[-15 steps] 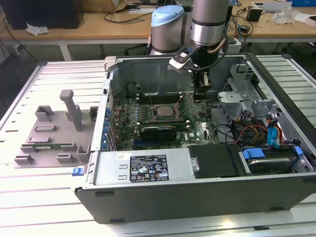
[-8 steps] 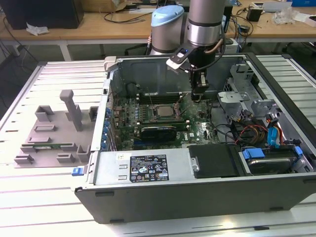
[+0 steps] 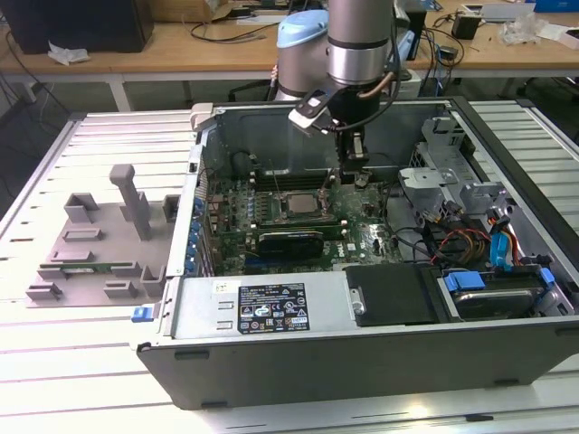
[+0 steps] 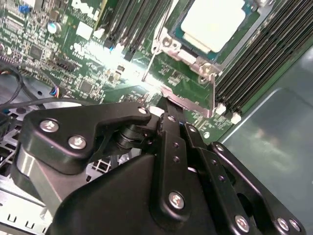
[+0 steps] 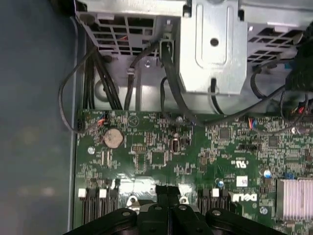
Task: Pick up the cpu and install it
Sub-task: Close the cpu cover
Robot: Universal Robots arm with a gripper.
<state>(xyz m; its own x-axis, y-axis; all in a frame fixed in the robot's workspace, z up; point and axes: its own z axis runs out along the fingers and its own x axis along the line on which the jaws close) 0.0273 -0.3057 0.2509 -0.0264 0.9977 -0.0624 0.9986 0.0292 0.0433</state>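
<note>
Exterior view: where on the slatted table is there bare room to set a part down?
The slatted table is bare in front of the grey fixture plate and past the computer case on the exterior view's right. Inside the case it is crowded: cables, pincer.

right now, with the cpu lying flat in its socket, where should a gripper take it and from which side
Probably two opposite edges of its pale rim, straight down from above: the cpu lies flat, the socket frame rings it, so only the top is open.
</note>
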